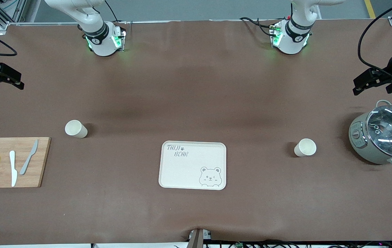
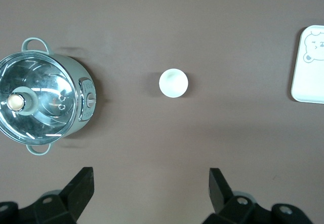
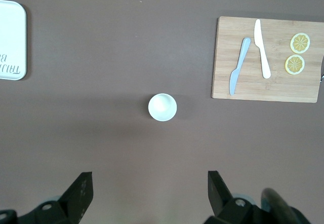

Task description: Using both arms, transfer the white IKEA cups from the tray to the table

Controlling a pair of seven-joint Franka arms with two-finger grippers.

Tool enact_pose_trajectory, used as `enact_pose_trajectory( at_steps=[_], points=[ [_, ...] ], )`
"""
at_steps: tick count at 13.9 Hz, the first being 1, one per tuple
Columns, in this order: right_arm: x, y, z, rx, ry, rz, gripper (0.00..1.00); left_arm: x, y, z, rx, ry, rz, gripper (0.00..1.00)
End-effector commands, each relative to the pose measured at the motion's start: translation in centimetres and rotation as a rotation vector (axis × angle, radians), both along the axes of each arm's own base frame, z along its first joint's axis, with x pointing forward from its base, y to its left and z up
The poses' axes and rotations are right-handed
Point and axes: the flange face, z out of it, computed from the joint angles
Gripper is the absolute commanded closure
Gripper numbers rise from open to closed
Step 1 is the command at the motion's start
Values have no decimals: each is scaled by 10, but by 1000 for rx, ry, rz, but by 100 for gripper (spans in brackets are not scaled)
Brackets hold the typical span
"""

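Two white IKEA cups stand upright on the brown table, apart from the cream bear tray (image 1: 182, 172) between them. One cup (image 1: 76, 129) is toward the right arm's end, the other cup (image 1: 305, 147) toward the left arm's end. My left gripper (image 1: 358, 86) hangs high over the table near the pot, open and empty. In the left wrist view its open gripper (image 2: 152, 188) looks down on its cup (image 2: 173, 82). My right gripper (image 1: 20, 81) hangs high over the right arm's end, open and empty. The right wrist view shows that gripper (image 3: 151, 191) above the other cup (image 3: 162, 107).
A grey-green pot with a glass lid (image 1: 383, 134) stands at the left arm's end, beside the cup there. A wooden cutting board (image 1: 40, 172) with two knives and two lemon slices lies at the right arm's end. The tray's edge (image 2: 306, 84) shows in both wrist views.
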Motion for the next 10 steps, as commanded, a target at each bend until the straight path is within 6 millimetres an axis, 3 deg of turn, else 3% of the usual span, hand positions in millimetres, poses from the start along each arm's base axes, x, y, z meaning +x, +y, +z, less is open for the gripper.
enact_pose_trajectory(
  at_steps=[1, 10],
  points=[
    [-1, -1, 1, 16, 2, -13, 0, 0, 3, 4, -5, 16, 8, 0],
    [-2, 0, 1, 16, 8, -10, 0, -1, -3, 3, -5, 24, 1, 0]
  ],
)
